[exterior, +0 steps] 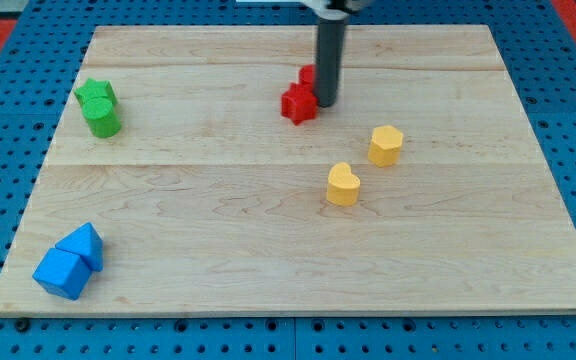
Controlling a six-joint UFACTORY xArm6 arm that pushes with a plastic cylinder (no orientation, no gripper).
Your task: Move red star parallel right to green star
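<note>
The rod's dark tip (pixel 325 102) is seen touching the right side of the red star-shaped block (pixel 297 103), nothing held; a second red block (pixel 308 75) is partly hidden behind the rod; the green star-shaped block (pixel 95 93) lies well apart at the wooden board's (pixel 268 250) left, touching a green cylinder (pixel 102 119).

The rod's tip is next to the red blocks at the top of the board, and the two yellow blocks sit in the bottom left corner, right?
Not quite. The camera view shows my tip beside the red blocks, but the two yellow blocks lie right of the middle. The bottom left corner holds the blue blocks.
</note>
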